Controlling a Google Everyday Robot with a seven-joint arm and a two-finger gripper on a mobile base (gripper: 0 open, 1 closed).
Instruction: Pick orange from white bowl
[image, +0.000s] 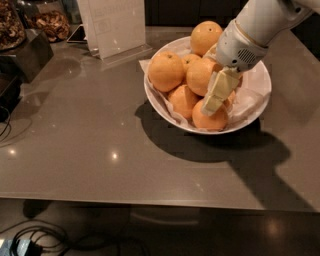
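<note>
The white bowl (156, 104) stands on the grey table (100, 150), toward 1 o'clock in the camera view, lined with crinkled white paper (247, 102) and heaped with oranges. The orange (199, 76), large and pale-skinned, sits near the middle of the heap. Its right flank is covered by the gripper (213, 101), which reaches down into the bowl from 1 o'clock on the white arm (265, 22). The arm is cut off at the top edge.

Only one cream-coloured side of the gripper shows, slanting across the fruit with its tip over a deeper-coloured front orange (210, 119) at the bowl's 6 o'clock. What lies behind it is hidden, so I cannot tell whether the gripper is spread, closed or gripping anything.

Another big orange (166, 71) lies at the bowl's 9 o'clock and one (206, 37) at 12 o'clock. Smaller ones are half buried between them, so the full count is hard to make out. The fruit at the bowl's 3 o'clock is mostly screened by the gripper.

A clear card stand (115, 25) at 11 o'clock is cropped at the top and its print is unreadable. A jar (47, 22) of brown pieces sits dim at 10 o'clock. Cables (30, 245) lie in shadow at 7 o'clock.
</note>
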